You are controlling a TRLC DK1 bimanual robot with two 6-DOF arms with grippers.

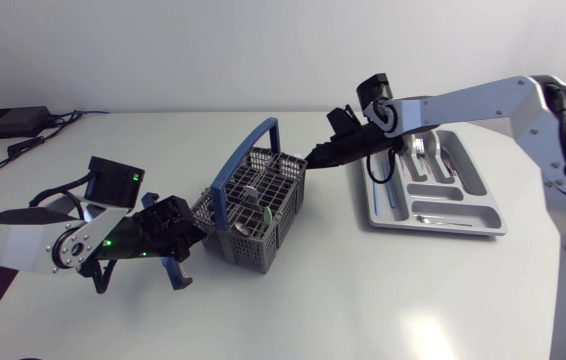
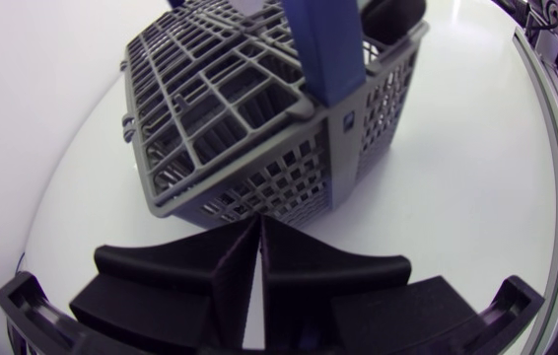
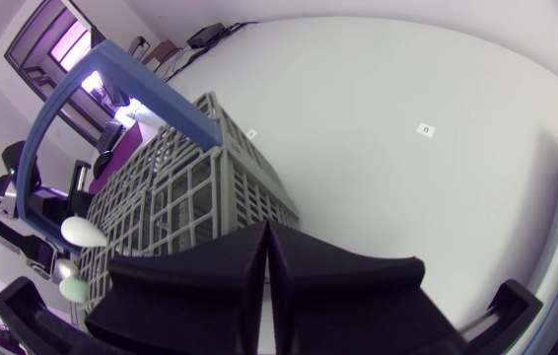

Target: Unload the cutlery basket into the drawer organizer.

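Note:
A grey cutlery basket (image 1: 263, 190) with a blue handle (image 1: 253, 145) stands mid-table. Some cutlery sticks up inside it, among it a pale green handle (image 1: 266, 212); the right wrist view shows two rounded handle ends (image 3: 84, 232). My left gripper (image 1: 195, 230) is shut and empty, its tips just short of the basket's lower left corner (image 2: 240, 128). Also shut and empty, my right gripper (image 1: 313, 156) is at the basket's upper right edge, tips against the grid wall (image 3: 190, 187). The silver drawer organizer (image 1: 438, 222) lies to the right, with some cutlery (image 1: 421, 155) in its compartments.
A black box (image 1: 8, 122) with cables sits at the table's far left corner. Small square markers (image 3: 423, 129) are stuck on the white tabletop beyond the basket.

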